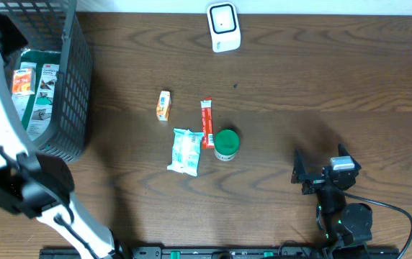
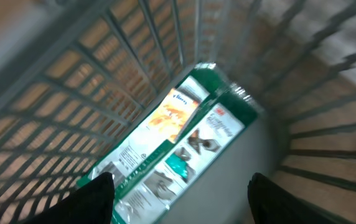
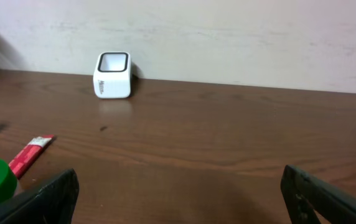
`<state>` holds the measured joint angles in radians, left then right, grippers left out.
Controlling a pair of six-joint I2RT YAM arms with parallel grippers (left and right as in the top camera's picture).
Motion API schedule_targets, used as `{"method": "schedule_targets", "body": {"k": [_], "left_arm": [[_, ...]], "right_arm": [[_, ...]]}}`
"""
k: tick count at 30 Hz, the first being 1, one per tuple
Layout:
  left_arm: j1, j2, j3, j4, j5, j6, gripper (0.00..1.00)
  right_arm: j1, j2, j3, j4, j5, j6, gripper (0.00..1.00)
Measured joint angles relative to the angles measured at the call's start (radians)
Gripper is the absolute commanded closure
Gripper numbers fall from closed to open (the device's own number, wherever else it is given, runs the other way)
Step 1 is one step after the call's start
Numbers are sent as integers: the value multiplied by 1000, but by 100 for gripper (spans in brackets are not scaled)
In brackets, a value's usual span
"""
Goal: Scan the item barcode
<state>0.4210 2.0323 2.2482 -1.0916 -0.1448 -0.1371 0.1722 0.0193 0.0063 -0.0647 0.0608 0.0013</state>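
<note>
My left gripper (image 2: 181, 202) hangs open above the dark wire basket (image 1: 75, 79), its black fingers (image 2: 94, 200) apart with nothing between them. Below it on the basket floor lie green packets (image 2: 184, 149) and a small orange-printed box (image 2: 173, 115). The white barcode scanner (image 1: 223, 27) stands at the table's far edge, its window visible in the right wrist view (image 3: 112, 75). My right gripper (image 1: 320, 175) rests open and empty low over the table at the front right, facing the scanner.
Mid-table lie a small orange box (image 1: 163, 105), a red stick packet (image 1: 207, 122), a green-lidded tub (image 1: 226, 144) and a white-and-green packet (image 1: 185, 151). My white left arm (image 1: 1, 122) crosses the basket's front side.
</note>
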Motion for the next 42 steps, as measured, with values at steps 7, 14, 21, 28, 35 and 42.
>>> {"method": "schedule_targets", "body": {"k": [7, 14, 21, 28, 35, 42], "left_arm": [[68, 124, 0, 46, 38, 112, 27], [126, 243, 0, 83, 148, 196, 27], [163, 367, 0, 97, 214, 258, 27], [166, 387, 0, 109, 322, 284, 33], [166, 387, 0, 110, 403, 293, 33], [163, 387, 0, 132, 346, 299, 33]], "right_arm": [[0, 0, 0, 0, 0, 0, 1], [0, 0, 0, 0, 0, 0, 1], [0, 0, 0, 0, 0, 0, 1], [0, 0, 0, 0, 0, 0, 1], [0, 0, 0, 0, 0, 0, 1], [0, 0, 0, 0, 0, 0, 1]]}}
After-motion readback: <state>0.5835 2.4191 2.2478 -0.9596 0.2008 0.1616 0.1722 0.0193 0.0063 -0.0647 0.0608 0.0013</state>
